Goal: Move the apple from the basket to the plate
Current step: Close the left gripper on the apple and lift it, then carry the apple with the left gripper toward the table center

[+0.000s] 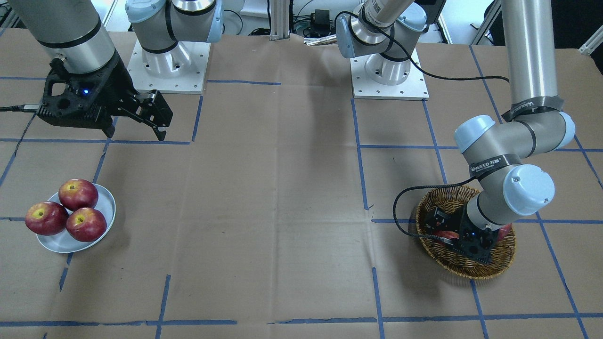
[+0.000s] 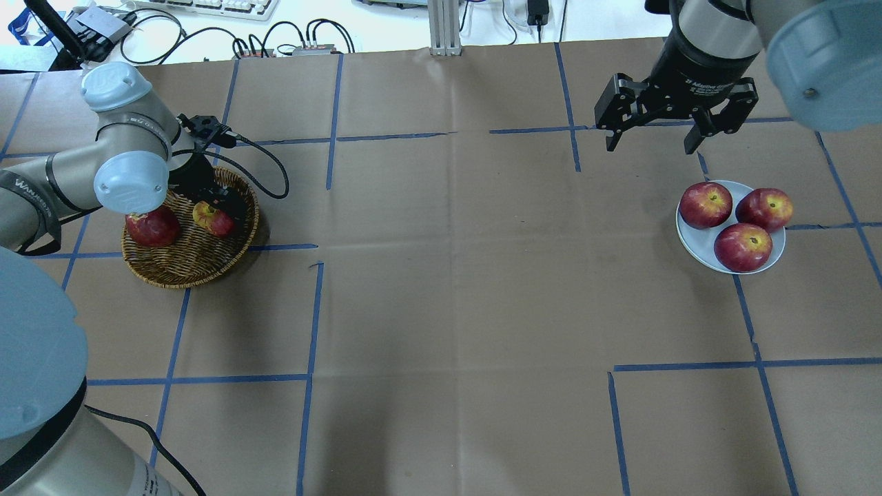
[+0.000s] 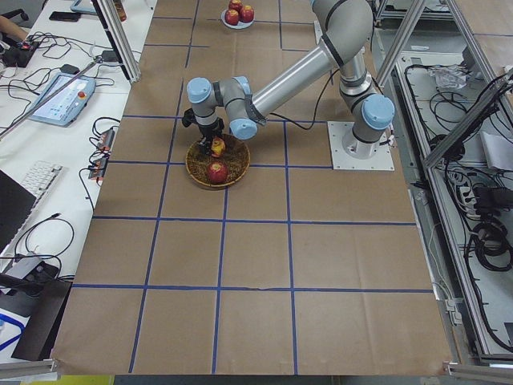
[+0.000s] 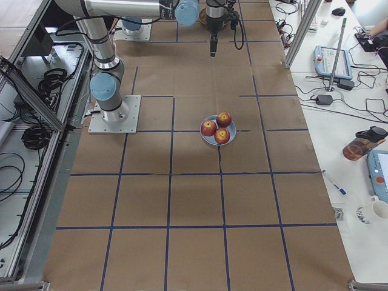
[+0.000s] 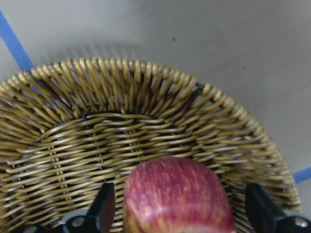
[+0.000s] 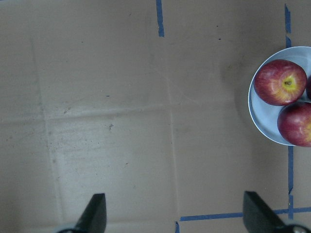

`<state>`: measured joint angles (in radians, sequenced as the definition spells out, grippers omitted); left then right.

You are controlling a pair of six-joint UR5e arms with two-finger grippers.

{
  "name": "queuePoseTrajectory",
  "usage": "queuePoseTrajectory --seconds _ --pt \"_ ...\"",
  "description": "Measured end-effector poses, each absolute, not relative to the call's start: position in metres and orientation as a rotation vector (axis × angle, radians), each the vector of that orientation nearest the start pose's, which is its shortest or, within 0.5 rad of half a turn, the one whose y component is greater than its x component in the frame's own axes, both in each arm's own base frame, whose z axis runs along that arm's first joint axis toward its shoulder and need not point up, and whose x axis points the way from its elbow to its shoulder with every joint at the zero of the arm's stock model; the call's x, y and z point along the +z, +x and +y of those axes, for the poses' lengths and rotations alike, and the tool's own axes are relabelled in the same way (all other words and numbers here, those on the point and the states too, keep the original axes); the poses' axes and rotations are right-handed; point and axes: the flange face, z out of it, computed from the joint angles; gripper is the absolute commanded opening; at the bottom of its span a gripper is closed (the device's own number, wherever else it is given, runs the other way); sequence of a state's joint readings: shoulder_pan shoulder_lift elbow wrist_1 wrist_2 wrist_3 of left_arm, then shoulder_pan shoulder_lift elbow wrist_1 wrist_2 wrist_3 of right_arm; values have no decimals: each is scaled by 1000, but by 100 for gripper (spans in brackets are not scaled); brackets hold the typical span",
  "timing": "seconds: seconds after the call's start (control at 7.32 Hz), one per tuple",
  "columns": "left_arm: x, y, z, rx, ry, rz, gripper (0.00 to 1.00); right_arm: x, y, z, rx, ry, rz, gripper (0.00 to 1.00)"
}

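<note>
The pinkish-red apple with pale streaks lies in the brown wicker basket, next to a darker red apple. My left gripper is down inside the basket. In the left wrist view its fingers stand on either side of the apple with small gaps, so it is open around the apple. My right gripper is open and empty above the table, just behind the pale plate. The plate holds three dark red apples.
The plate with its three apples sits on the robot's right side of the table, and the basket on its left side. Brown paper with blue tape lines covers the table between them. A black cable loops from the left wrist beside the basket.
</note>
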<state>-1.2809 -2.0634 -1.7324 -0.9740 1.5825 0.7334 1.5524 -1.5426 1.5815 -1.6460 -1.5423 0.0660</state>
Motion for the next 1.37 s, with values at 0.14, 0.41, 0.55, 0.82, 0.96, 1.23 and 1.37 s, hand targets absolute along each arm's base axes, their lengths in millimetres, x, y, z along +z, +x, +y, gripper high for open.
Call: queuePoseTrajectory --seconds 0.14,0.41,0.55,0.82,0.96,1.23,1.37 --pt "190 47 -618 94 694 3082 57 476 127 -510 -56 131 3110 100" --pt "191 47 -618 100 693 3081 54 476 127 -509 -56 131 3111 100" --pt "196 46 -618 95 687 3080 54 476 127 -509 -56 131 3110 100" --pt "230 32 -623 47 587 3086 54 476 127 -509 -56 130 3110 100" --pt "254 9 -625 12 512 3090 54 476 127 -509 -56 130 3110 100" --pt "281 -78 -621 -43 387 3097 54 476 127 -509 -56 131 3109 100" --pt "281 -126 -614 -49 312 3109 54 476 127 -510 -55 131 3109 100"
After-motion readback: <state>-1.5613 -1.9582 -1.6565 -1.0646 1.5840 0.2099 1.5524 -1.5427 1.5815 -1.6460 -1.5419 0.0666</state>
